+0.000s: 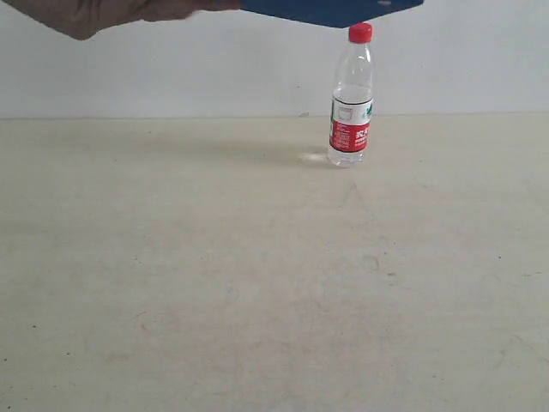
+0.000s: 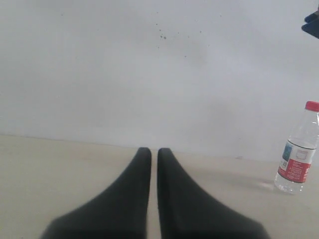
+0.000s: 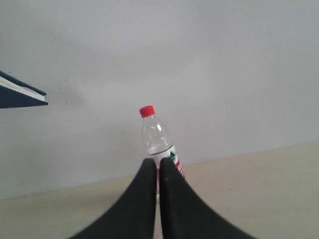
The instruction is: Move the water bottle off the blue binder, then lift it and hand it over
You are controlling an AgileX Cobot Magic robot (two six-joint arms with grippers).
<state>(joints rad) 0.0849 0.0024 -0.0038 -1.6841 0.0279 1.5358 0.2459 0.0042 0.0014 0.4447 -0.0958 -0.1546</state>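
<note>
Beyond right hand [image 3: 157, 161], upright water bottle [image 3: 157, 139]

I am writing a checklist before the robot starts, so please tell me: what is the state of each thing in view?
water bottle: upright on the table, cap on, nothing holds it.
blue binder: up in the air, apart from the water bottle.
hand: blurred, at the binder's edge.
left gripper: shut, empty.
right gripper: shut, empty, water bottle beyond its tips.
</note>
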